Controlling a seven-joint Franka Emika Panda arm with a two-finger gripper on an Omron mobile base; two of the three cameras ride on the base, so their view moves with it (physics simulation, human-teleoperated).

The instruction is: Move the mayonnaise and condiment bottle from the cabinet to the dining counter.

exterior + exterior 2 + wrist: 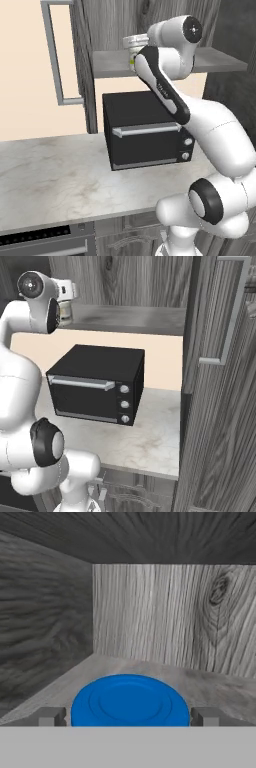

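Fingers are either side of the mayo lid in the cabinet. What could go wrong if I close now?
The open fingers flank only the jar's blue lid, so a high grip might slip or tip the jar. The jar stands near the front edge of the shelf, above the oven; a nudge could drop it.

The arm (165,85) hides most of the mayonnaise (134,42).
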